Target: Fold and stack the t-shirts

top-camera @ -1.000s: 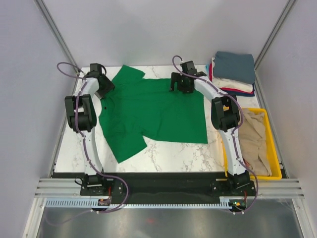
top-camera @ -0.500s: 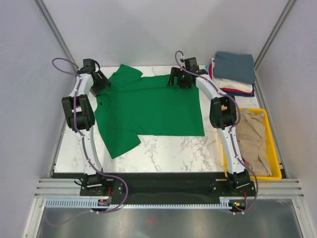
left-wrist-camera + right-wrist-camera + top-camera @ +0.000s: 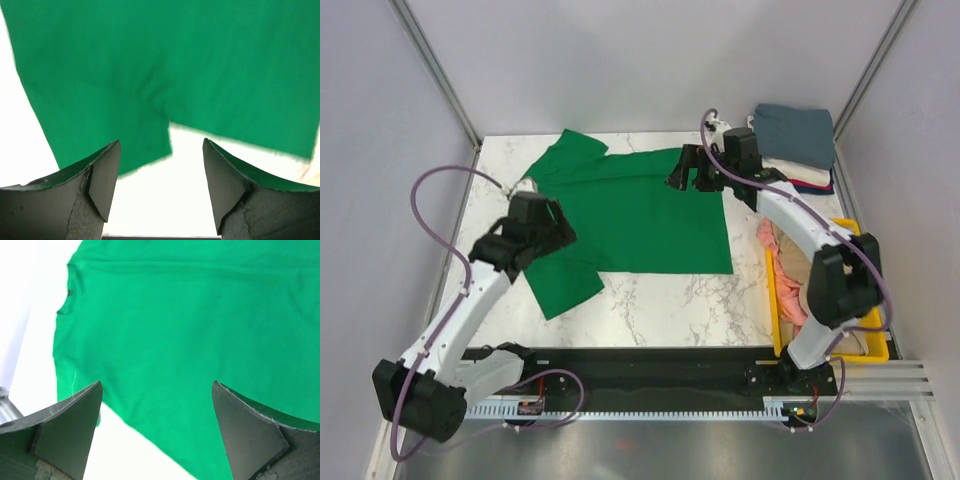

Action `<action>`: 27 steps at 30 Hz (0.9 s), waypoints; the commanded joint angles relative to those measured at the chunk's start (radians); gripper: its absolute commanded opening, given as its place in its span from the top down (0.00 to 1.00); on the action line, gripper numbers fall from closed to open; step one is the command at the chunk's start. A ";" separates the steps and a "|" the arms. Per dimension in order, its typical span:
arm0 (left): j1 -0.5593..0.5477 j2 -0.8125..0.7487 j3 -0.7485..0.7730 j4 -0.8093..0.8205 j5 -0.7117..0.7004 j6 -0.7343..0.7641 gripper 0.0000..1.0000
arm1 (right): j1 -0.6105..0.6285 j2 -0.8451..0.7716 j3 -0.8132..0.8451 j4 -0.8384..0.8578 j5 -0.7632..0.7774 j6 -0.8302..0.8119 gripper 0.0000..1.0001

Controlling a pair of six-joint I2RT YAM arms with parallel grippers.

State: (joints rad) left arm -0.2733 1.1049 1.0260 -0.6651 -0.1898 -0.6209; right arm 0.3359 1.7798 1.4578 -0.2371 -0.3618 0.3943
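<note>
**Sam:** Where is the green t-shirt (image 3: 640,215)?

**Mia:** It lies flat in the middle of the marble table (image 3: 670,310). Its neck points left and its bottom edge points right. So its long way runs from side to side.

**Sam:** Which arm is closer to which part?

**Mia:** The left gripper (image 3: 535,232) hangs over the near left part. It is just beside the near sleeve (image 3: 560,290), which sticks out toward the arm bases. The right gripper (image 3: 685,172) hangs over the far edge, close to the bottom corner. The far sleeve (image 3: 570,145) has no gripper on it.

**Sam:** Are the fingers holding anything?

**Mia:** No. Both pairs are spread wide with nothing between them. The wrist views show just green cloth and white table top below.

**Sam:** What comes next?

**Mia:** I think the near sleeve gets folded in first. The left gripper is nearest, so it would go down and a little toward us.

**Sam:** Is anything in the way?

**Mia:** Not on the shirt. The stack of folded shirts (image 3: 795,140) sits in the far right corner, just behind the right gripper. The yellow bin (image 3: 830,356) of pink and beige clothes (image 3: 810,285) sits along the right side, under that arm.
</note>
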 commanded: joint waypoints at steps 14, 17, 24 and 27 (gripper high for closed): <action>-0.169 -0.243 -0.536 -0.104 -0.146 -0.464 0.21 | 0.034 -0.457 -0.680 0.196 0.003 0.089 0.02; -0.021 -0.275 -0.618 0.004 -0.016 -0.407 0.21 | 0.032 -0.491 -0.692 0.168 0.011 0.071 0.02; 0.028 -0.290 -0.642 0.019 -0.031 -0.421 0.23 | 0.032 -0.493 -0.709 0.156 0.015 0.064 0.02; 0.029 -0.297 -0.653 0.045 -0.037 -0.422 0.26 | 0.032 -0.481 -0.712 0.160 0.017 0.066 0.02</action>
State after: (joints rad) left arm -0.2497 0.8143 0.3866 -0.6857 -0.2295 -1.0161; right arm 0.3672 1.2953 0.7521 -0.0921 -0.3431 0.4732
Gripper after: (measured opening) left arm 0.745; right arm 0.982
